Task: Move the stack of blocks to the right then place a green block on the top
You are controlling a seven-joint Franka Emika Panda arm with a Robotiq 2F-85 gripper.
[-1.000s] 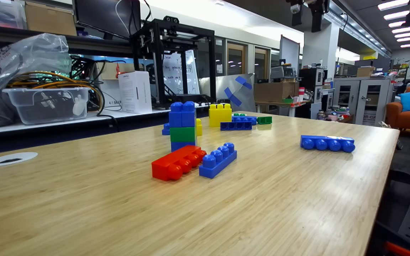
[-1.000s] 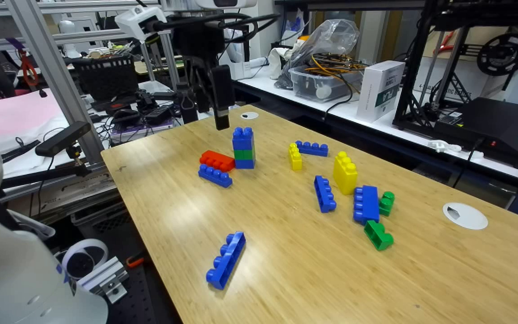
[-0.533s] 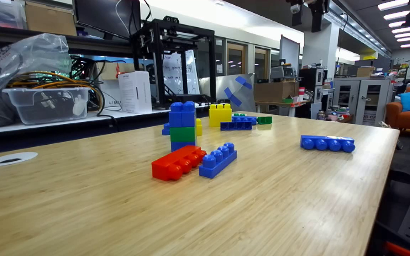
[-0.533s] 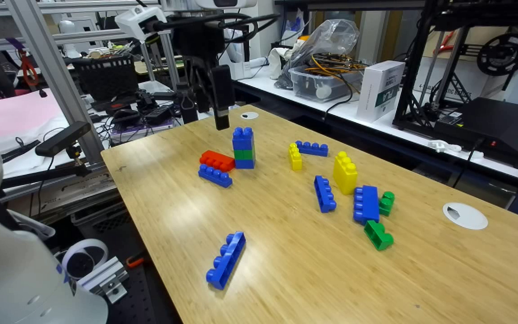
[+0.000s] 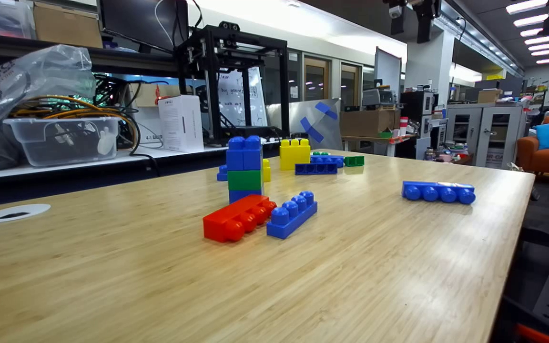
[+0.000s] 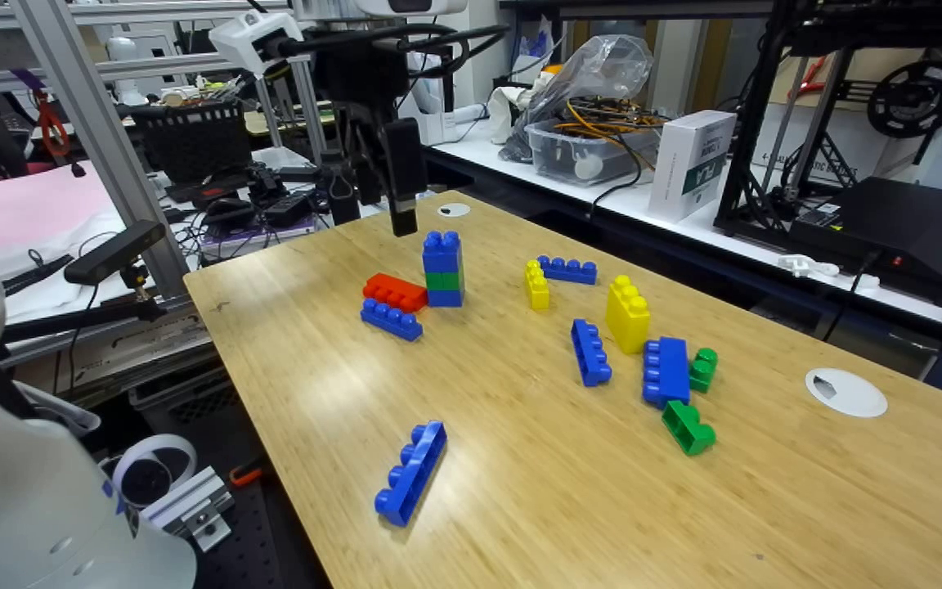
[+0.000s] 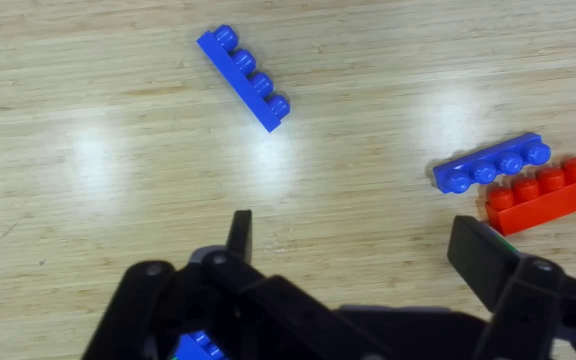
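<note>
Hovering near stack (image 6: 443,272), fingers (image 7: 482,261) apart.

On the counter (image 6: 520,466), a red brick (image 6: 394,292) was seen right beside a blue brick (image 6: 390,320), and a chunky yellow brick (image 6: 628,317) was spotted studs-up. Behind, a clear bin (image 5: 36,150) was piled with messy cables (image 5: 69,110), a white box (image 6: 692,168) parked nearby.

In an exterior view the long red plastic brick (image 5: 230,218) hides the foot of the upright blue-and-green plastic brick tower (image 5: 244,167), while in the wrist view the black two-fingered pincer (image 7: 351,220) covers nearly all of it and the lower edge cuts off a blue studded plastic brick (image 7: 188,348).
</note>
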